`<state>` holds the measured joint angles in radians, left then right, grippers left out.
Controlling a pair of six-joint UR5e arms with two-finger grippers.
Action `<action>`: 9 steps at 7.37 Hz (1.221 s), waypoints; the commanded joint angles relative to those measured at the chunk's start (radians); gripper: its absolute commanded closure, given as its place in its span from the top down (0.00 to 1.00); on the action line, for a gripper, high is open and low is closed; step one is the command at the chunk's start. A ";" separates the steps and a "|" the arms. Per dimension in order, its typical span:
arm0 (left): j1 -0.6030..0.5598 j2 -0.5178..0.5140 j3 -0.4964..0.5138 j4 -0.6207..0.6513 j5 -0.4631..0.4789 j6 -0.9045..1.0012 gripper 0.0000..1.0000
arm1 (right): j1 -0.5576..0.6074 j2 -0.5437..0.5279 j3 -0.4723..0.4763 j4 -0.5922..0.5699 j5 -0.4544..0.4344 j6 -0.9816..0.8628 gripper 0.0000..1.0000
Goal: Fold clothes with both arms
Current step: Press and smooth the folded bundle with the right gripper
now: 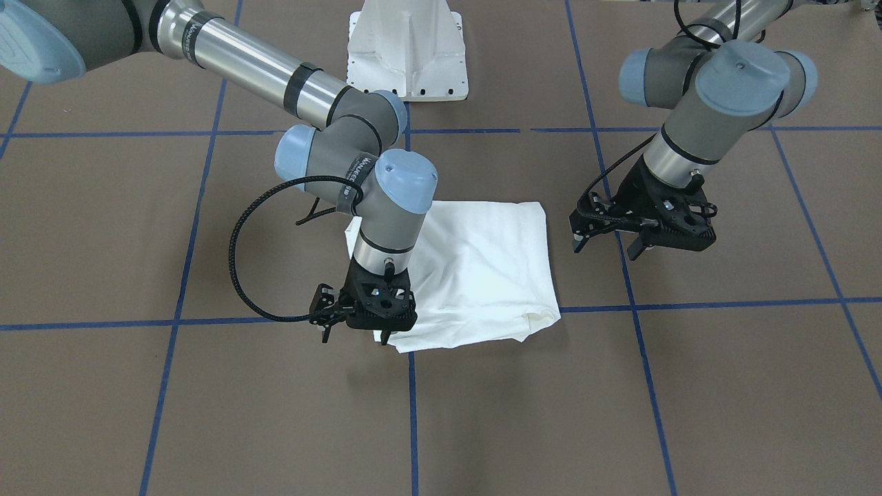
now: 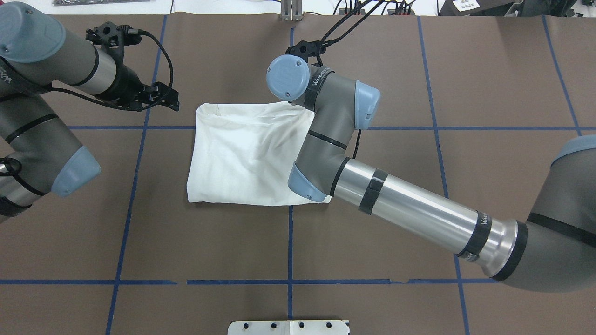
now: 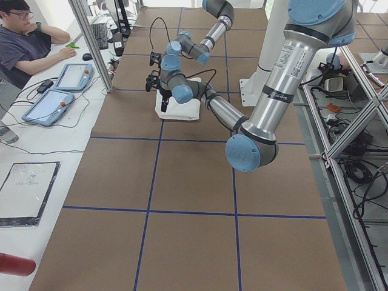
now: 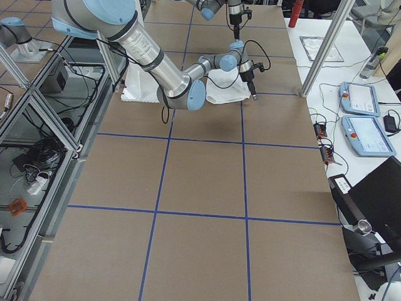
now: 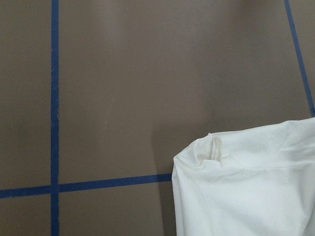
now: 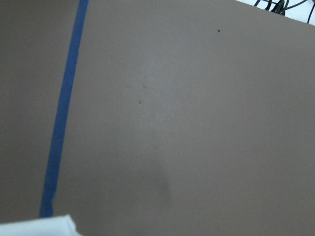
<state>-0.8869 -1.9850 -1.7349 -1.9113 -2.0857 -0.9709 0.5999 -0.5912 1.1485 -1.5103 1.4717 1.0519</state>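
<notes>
Item 1: right gripper. Black, two fingers, spread apart with nothing between them. It points down at the corner of the shirt farthest from the robot on its right side. One finger stands over the cloth's edge, the other over bare table. Contact with the cloth cannot be told.

Item 2: right arm. Silver-grey tube with light blue caps, reaching across the shirt's right edge.

Item 3: left gripper. Black, fingers parted and empty. It hangs beside the shirt's left edge, apart from the cloth.

Item 4: left arm. Bent steeply down over its gripper.

Item 5: shirt. White, folded into a roughly square packet with a rumpled corner. It lies flat at mid-table, between the two grippers and across a crossing of tape lines.

Item 6: table. Brown surface with a blue tape grid.

Item 7: pedestal base. White, at the robot's edge of the table.
</notes>
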 commanded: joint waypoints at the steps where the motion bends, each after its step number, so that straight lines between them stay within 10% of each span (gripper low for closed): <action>1: 0.000 0.000 0.000 0.000 0.001 0.000 1.00 | -0.056 -0.140 0.249 0.001 0.096 0.127 1.00; 9: 0.002 0.000 0.001 -0.002 0.000 0.000 1.00 | -0.233 -0.245 0.387 -0.004 0.059 0.332 1.00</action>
<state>-0.8857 -1.9847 -1.7338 -1.9120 -2.0856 -0.9710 0.3781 -0.8295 1.5346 -1.5140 1.5336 1.3800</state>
